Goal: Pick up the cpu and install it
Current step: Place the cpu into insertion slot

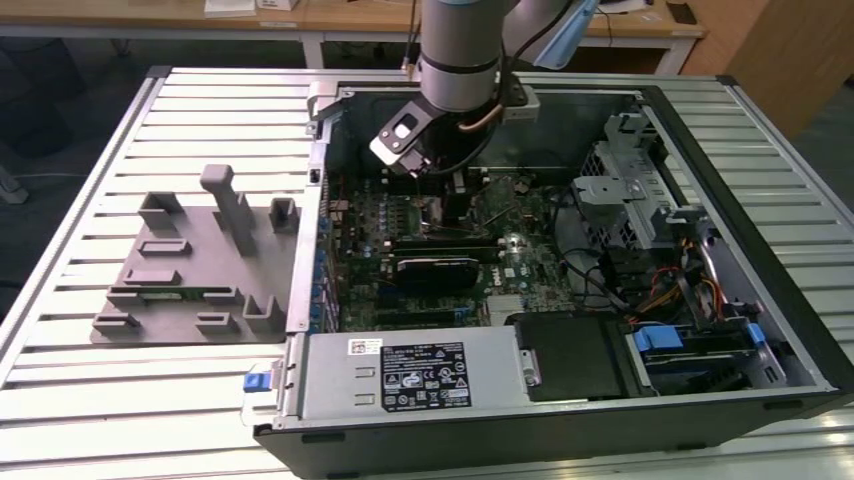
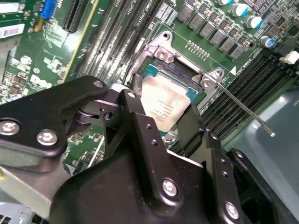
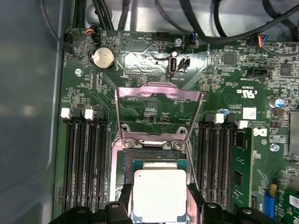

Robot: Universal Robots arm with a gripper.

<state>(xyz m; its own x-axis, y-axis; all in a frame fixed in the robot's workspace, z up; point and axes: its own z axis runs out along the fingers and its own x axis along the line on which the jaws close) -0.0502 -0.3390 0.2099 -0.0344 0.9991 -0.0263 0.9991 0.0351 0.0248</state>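
Cpu (image 3: 160,191), silvery square plate with thin green rim, sits clamped in the gripper (image 3: 160,198) over the socket (image 3: 127,167).

Robotics lab or workshop: robot arm (image 1: 461,50) over opened computer case (image 1: 561,440), motherboard (image 1: 514,255) exposed, on slatted metal desk (image 1: 80,400); grey fixture tray (image 1: 187,270) alongside, wooden desks (image 1: 347,20) behind.

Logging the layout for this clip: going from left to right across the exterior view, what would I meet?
Grey holder tray → robot arm → metal drive cage.
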